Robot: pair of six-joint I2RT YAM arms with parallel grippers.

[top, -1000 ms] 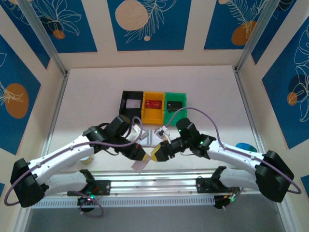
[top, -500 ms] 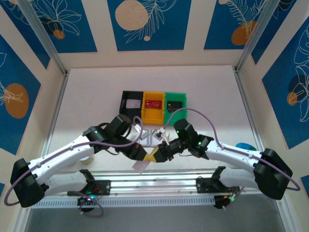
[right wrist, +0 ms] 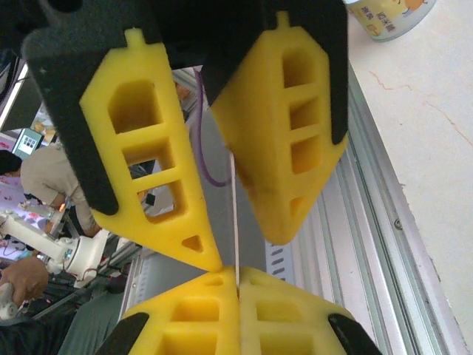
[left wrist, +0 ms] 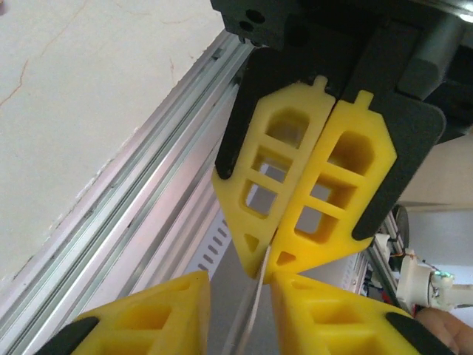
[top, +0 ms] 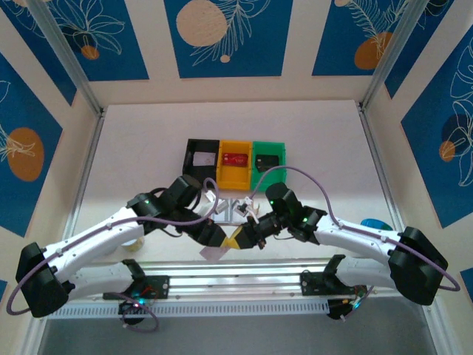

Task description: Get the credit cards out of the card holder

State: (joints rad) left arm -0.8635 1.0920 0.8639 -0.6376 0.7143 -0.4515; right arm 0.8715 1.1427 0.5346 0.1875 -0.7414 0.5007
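Right gripper point(left wrist: 267, 265) clamped on a thin card point(top: 215, 254), left gripper point(right wrist: 244, 248) parted around it; coloured bins point(top: 235, 177) just beyond, on a pale table point(top: 148, 144) inside blue-patterned walls point(top: 229, 44)

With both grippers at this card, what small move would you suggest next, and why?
Probably draw the left gripper back: its jaws stand apart around the thin card, while the right gripper is shut on it.

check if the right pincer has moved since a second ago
Yes. The right pincer, shut on the card, has slid slightly toward the front rail, measured against the green bin behind it.
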